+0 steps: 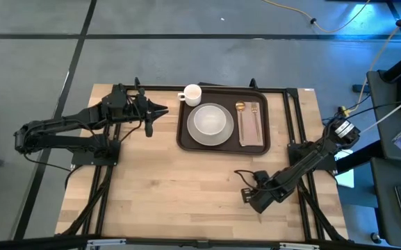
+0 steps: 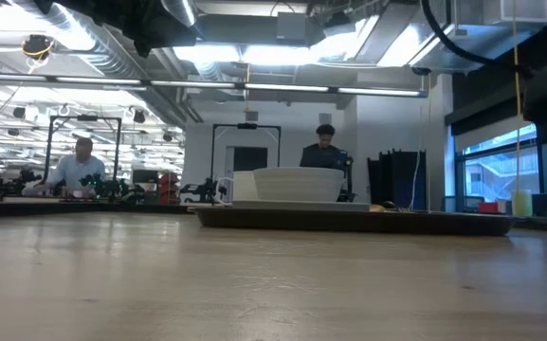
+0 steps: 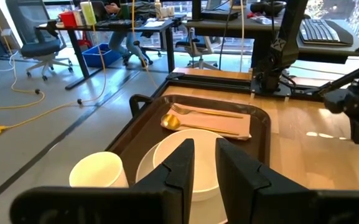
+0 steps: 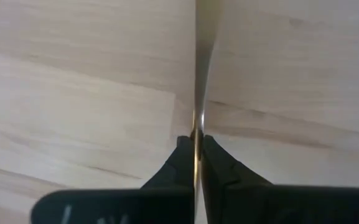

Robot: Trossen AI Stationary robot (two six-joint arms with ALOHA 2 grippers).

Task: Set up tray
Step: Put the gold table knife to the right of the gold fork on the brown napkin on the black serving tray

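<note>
The right gripper [image 1: 245, 194] is hovering low over the bare near part of the pale, light-wood plank table [image 1: 165, 194], its fingers [image 4: 182, 155] clenching a thin, shiny metal piece [image 4: 199, 81], probably a knife seen edge-on, though the wrist view is too close to be sure. Farther back, the left gripper [image 1: 164, 111] is pointing at the tray's left side, its fingers [image 3: 182, 163] released with a gap between them and grasping nothing. The large dark brown rectangular tray [image 1: 222, 147] with rounded corners is sitting at the table's far middle, carrying a white round plate with a bowl [image 1: 210, 122], a pinkish-tan napkin [image 1: 252, 123] bearing a gold spoon [image 1: 241, 111] and fork [image 1: 255, 111], and a white mug [image 1: 192, 92] at its far left corner. Beyond the table, two people [image 2: 76, 166] are working in a bright lab with desks, chairs and windows.
</note>
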